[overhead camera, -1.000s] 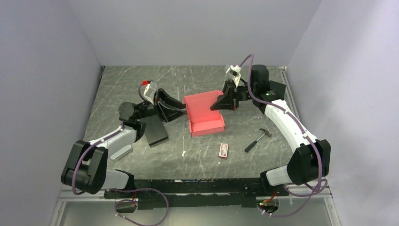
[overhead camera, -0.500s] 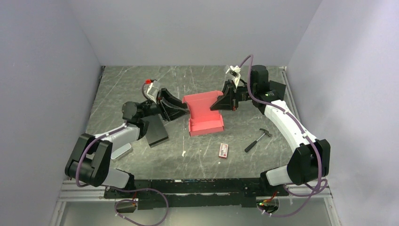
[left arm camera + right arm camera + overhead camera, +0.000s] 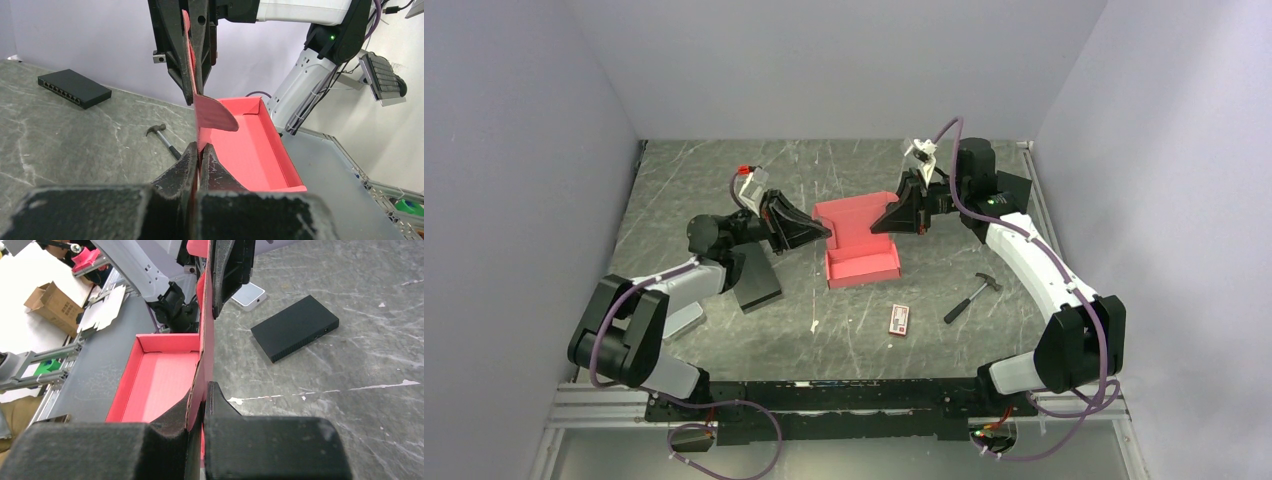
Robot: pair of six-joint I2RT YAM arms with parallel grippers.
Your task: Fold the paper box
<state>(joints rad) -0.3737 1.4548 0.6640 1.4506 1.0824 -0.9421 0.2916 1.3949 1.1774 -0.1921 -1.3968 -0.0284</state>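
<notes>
left pincer (image 3: 199,150) just snapped shut on one end of the paper box's (image 3: 862,255) upright lid panel. right pincer (image 3: 204,390) stays clamped on the other end. Box hangs above mid-worktop (image 3: 724,180), tray open. Both ends gripped, so folding the lid looks ready.

A paper box (image 3: 861,250) is held above the middle of the table (image 3: 844,170). The left gripper (image 3: 825,235) is at its left wall and the right gripper (image 3: 875,227) at its right. A network switch (image 3: 754,280) lies to the left, a small packet (image 3: 900,319) in front, and a hammer (image 3: 971,297) front-right.
</notes>
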